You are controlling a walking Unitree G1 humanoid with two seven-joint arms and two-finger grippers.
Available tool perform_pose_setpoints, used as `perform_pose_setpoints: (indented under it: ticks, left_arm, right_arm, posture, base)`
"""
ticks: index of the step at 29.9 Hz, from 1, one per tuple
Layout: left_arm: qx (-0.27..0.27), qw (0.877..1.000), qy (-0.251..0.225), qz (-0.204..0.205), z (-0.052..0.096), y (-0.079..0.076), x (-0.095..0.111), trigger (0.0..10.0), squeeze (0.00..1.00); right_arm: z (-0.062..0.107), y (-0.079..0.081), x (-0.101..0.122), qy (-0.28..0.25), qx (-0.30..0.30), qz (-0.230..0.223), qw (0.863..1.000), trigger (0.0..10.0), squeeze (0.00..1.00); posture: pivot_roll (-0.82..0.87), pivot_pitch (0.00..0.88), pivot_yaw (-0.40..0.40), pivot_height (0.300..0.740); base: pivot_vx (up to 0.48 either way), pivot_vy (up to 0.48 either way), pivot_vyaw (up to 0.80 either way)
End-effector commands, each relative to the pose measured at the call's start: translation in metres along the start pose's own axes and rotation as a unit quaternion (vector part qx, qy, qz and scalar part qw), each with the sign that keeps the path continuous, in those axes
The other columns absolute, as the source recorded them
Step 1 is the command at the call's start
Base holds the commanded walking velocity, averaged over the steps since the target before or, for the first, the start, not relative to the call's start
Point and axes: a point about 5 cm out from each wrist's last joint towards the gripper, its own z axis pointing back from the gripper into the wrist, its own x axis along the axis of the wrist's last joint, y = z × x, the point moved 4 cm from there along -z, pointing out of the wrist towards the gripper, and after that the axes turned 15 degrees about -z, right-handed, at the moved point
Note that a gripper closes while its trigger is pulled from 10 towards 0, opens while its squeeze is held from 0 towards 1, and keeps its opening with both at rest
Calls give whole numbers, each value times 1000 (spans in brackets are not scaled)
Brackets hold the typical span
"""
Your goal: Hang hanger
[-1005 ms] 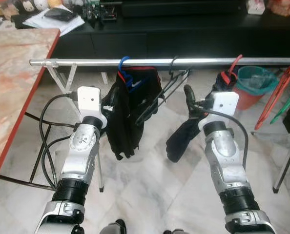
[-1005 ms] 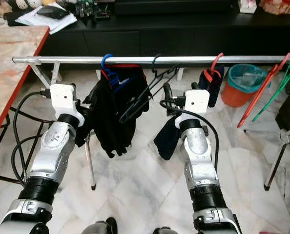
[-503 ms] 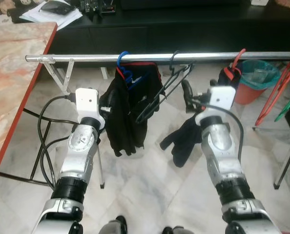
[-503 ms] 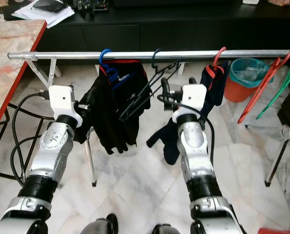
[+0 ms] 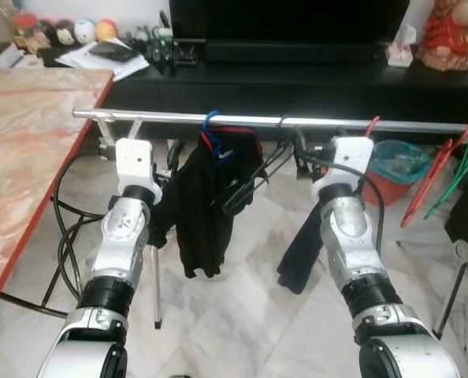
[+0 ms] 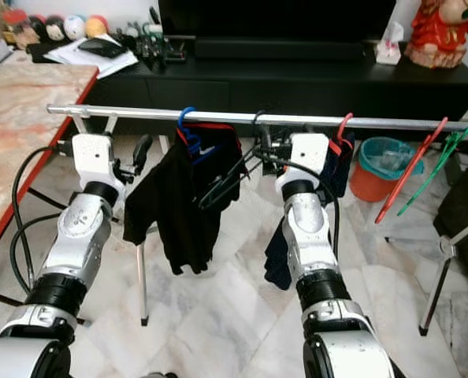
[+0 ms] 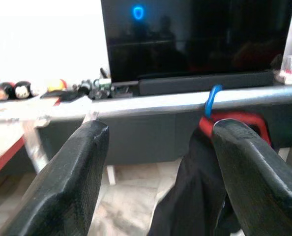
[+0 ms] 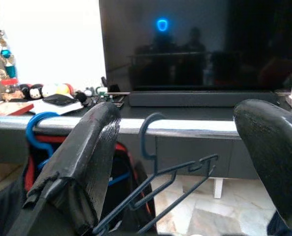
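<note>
A silver rail (image 6: 218, 116) runs across the room in front of a black TV cabinet (image 6: 313, 83), and everything here sits against it. The black hanger (image 8: 156, 184) hangs by its hook over the rail, its empty frame tilted, just beside a blue hanger (image 6: 188, 126) carrying a black garment with red trim (image 6: 179, 205). The right gripper (image 8: 175, 172) is raised just below the rail at the black hanger; its fingers (image 8: 82, 162) are spread wide apart, one on each side of the hanger's hook, and grip nothing (a dark cloth (image 6: 277, 244) droops below that arm, how it is held I cannot tell). The left gripper (image 7: 156, 172) is up near the rail too, on the blue hanger's other side, fingers parted and empty. Farther along the rail, past the right arm, hang a red hanger (image 6: 340, 134) and, at the far end, slanting red and green hangers (image 6: 423, 169), with a teal-lined bin (image 6: 380, 161) on the floor below.
</note>
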Motion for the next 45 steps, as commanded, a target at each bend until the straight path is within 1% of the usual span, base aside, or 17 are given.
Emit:
perform_pose_setpoints:
  ticks: [1,2,3,7,9,11,13,14,15,16,17,20,23,30,36,40,45]
  left_arm:
    - [-8,1000,4,-8,4,-2,-5,10000,0]
    - [-12,1000,11,-9,10,-4,-11,10000,0]
    - [-15,1000,14,-9,13,-5,-14,10000,0]
    - [-21,999,24,-11,20,-6,-21,10000,0]
    - [-31,999,40,-16,31,-9,-32,10000,0]
    - [-37,998,48,-19,37,-11,-39,10000,0]
    - [-40,997,68,-16,50,-13,-51,10000,0]
    - [-40,996,82,-15,60,-13,-60,10000,0]
    - [-40,995,88,-14,64,-13,-63,10000,0]
    - [-40,995,88,-14,64,-13,-63,10000,0]
    - [-40,994,99,-14,71,-14,-69,10000,0]
    - [-36,994,102,-11,73,-14,-71,10000,0]
    - [-32,995,99,-5,69,-16,-68,10000,0]
    - [-32,996,89,4,61,-21,-60,10000,0]
    - [-30,996,85,7,60,-19,-58,10000,0]
    - [-34,996,86,15,62,-21,-58,10000,0]
    - [-37,995,87,16,63,-24,-58,10000,0]
  right_arm:
    - [5,-7,-8,13,-8,8,1000,10000,0]
    - [12,-15,-15,21,-25,8,999,10000,0]
    - [17,-19,-19,26,-33,9,999,10000,0]
    - [24,-25,-27,37,-49,7,998,10000,0]
    - [33,-28,-39,54,-58,10,997,10000,0]
    - [38,-30,-45,64,-61,12,996,10000,0]
    - [49,-33,-55,78,-67,16,995,10000,0]
    - [58,-35,-62,89,-72,14,993,10000,0]
    - [61,-36,-65,94,-73,13,993,10000,0]
    - [61,-36,-65,94,-73,13,993,10000,0]
    - [69,-36,-73,107,-74,13,991,10000,0]
    - [76,-36,-80,121,-73,13,990,10000,0]
    - [79,-38,-83,128,-78,14,989,10000,0]
    - [77,-39,-78,116,-86,4,990,10000,0]
    - [77,-37,-77,111,-85,0,990,10000,0]
    - [76,-34,-78,114,-81,-4,990,10000,0]
    - [75,-34,-77,110,-83,-12,990,10000,0]
  posture:
    - [31,0,-14,740]
    - [25,0,-9,740]
    - [20,0,-5,740]
    - [12,0,2,740]
    - [9,0,10,740]
    - [6,0,13,740]
    - [2,0,14,740]
    - [6,0,8,740]
    - [6,0,8,740]
    - [6,0,8,740]
    - [6,0,5,740]
    - [6,0,2,740]
    - [2,0,0,740]
    - [-13,0,3,740]
    - [-9,0,4,740]
    - [-9,0,5,740]
    - [-9,0,5,740]
  base:
    - [0,0,0]
    - [0,0,0]
    - [0,0,0]
    - [0,0,0]
    - [0,0,0]
    - [0,0,0]
    - [0,0,0]
    - [0,0,0]
    - [0,0,0]
    - [0,0,0]
    - [0,0,0]
    - [0,0,0]
    - [0,0,0]
    - [0,0,0]
    - [0,0,0]
    - [0,0,0]
    - [0,163,-774]
